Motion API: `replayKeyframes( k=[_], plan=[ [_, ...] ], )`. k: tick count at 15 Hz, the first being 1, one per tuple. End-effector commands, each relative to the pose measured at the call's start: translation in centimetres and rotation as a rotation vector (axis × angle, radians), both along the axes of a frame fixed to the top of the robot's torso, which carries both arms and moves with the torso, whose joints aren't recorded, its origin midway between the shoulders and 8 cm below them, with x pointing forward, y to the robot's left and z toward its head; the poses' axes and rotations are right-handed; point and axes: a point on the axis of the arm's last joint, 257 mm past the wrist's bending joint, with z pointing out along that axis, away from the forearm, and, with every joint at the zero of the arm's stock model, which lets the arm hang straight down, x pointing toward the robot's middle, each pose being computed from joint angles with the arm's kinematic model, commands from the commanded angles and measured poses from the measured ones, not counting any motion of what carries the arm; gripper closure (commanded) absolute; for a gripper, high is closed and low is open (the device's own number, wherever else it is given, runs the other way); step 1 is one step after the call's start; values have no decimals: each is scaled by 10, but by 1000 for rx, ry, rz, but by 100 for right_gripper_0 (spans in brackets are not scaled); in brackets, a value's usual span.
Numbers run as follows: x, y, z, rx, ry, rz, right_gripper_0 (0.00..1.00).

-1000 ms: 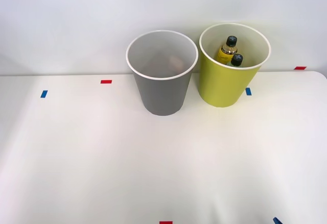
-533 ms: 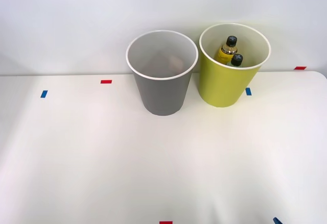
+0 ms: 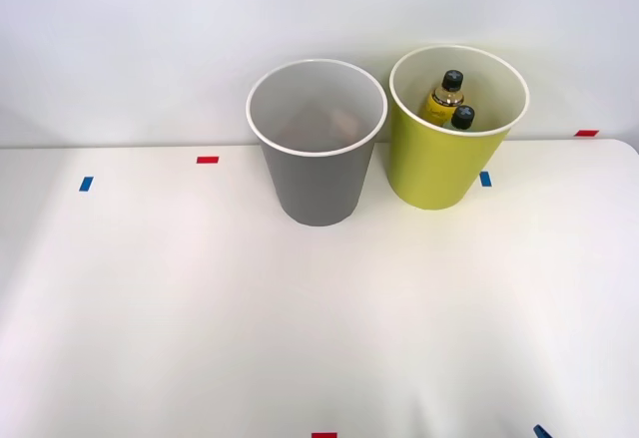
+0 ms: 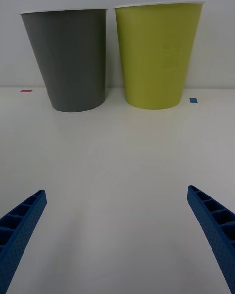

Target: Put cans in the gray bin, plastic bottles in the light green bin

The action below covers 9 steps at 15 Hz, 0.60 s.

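Sorting looked essentially finished. Two small plastic bottles with black screw caps [image 3: 451,99] stood inside the round tapered yellow-green plastic bin with white rim [image 3: 439,169], on the right at the far side of the white worktop [image 3: 300,328]. Round tapered gray plastic bin with white rim [image 3: 318,189] sat just left of it, close beside, apparently not touching. A faint pinkish shape low inside the gray bin was probably the slim drink can [image 3: 342,119], too dim to confirm.

Right claw [image 4: 117,235] was spread wide, blue ribbed fingers [image 4: 22,223] at both corners of the wrist view, holding nothing, facing both bins from the near side.

Judgement: nothing loose on the worktop, so the next move called only for a check that nothing was left, then retract.

Labels: amber bottle carried a label, text unreadable. Faint embossed marks on the green bin wall, illegible. Red and blue tape marks [image 3: 207,160] were blank.
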Motion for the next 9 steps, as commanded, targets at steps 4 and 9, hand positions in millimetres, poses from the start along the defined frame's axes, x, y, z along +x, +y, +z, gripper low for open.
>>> replayKeyframes(
  k=[4, 9],
  plan=[
    [0, 0, 0, 0, 0, 0, 0],
    [0, 0, 0, 0, 0, 0, 0]
  ],
)
